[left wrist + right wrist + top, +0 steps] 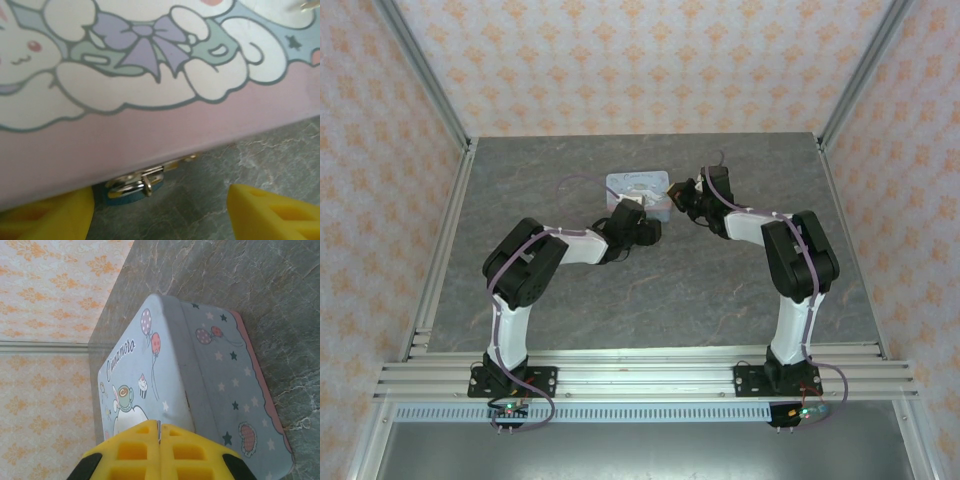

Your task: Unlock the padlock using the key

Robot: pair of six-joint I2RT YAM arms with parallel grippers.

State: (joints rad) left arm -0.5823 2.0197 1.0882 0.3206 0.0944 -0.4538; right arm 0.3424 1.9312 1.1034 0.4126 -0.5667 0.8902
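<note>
The padlock (131, 189), small and teal-blue with a metal shackle through the tin's latch, hangs at the lower edge of the cartoon-printed tin (150, 100). My left gripper (160, 217) is open, its yellow fingers (50, 215) standing either side of the padlock without touching it. In the top view the left gripper (642, 222) sits at the tin's (636, 185) near side. My right gripper (159, 435) is shut on the key (159, 429), a thin metal sliver poking out between the pads. It hovers over the tin's lid (150, 370); from above, the right gripper (682, 196) is at the tin's right end.
The grey marble-patterned table (650, 290) has free room in front of and beside the tin. Aluminium frame rails (440, 250) run along the left and right edges. Patterned walls (640, 60) close the back and sides.
</note>
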